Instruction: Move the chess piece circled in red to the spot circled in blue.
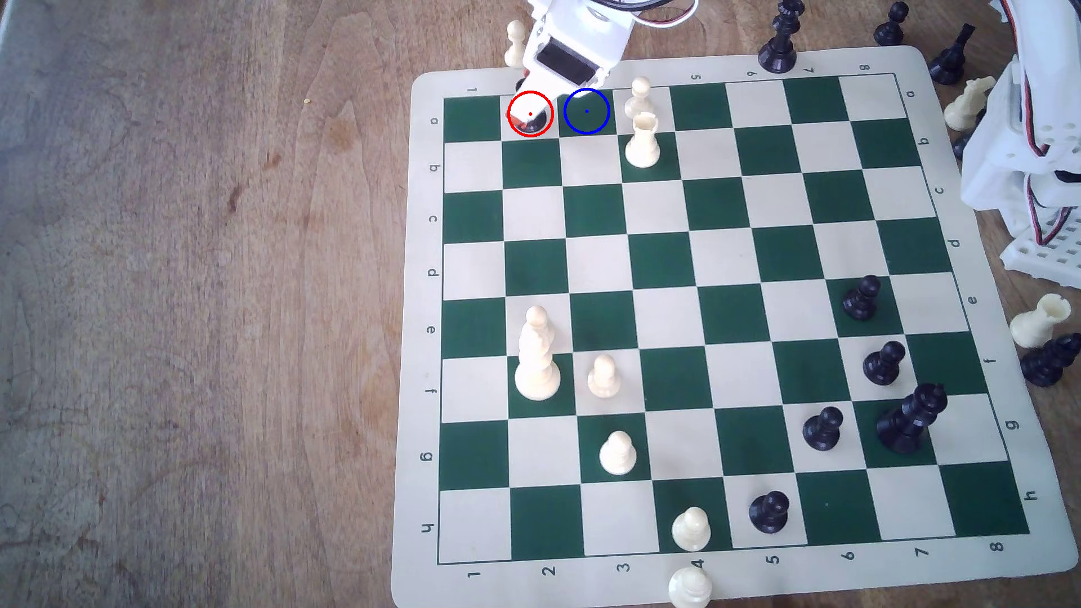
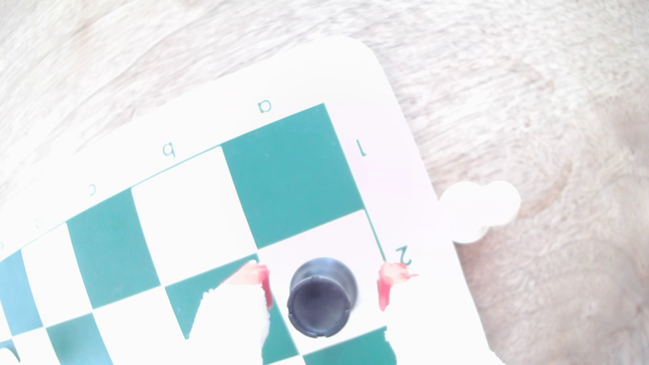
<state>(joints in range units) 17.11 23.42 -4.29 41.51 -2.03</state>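
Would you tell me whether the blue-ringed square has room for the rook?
Yes: the blue-ringed square is bare. The rook stands left of it in the exterior view; a cream pawn crowds its right.

A wooden tabletop [image 1: 205, 304] fills the scene, mid-brown with wavy grain, darker knots and faint stains. Its surface is bare across the exterior view's left. A pale grey strip [image 1: 7, 23] runs along the table's far corner on the exterior view's left. Light is soft and even, casting only faint shadows. In the wrist view the same wood [image 2: 526, 87] looks washed out, almost white.
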